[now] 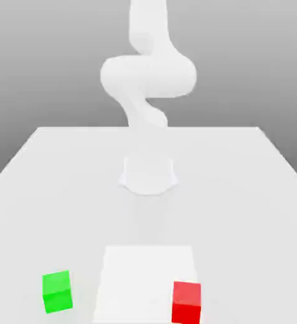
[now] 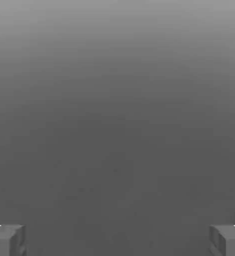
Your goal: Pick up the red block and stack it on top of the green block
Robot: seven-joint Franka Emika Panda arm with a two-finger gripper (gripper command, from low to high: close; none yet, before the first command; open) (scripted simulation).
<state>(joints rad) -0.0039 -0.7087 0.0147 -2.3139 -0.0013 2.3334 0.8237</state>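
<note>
All-white, smooth, chunky rounded arm [image 1: 148, 76] on a round base [image 1: 148, 174]; boxy grey fingertips [image 2: 7, 240] with white edges.

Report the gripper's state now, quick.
Gripper: open, fingers wide apart, holding nothing; only blank grey between them.

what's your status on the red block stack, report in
End effector open, holding nothing. Red block on the table, exterior view's right; green block apart on the left, top bare. Nothing between them.
</note>
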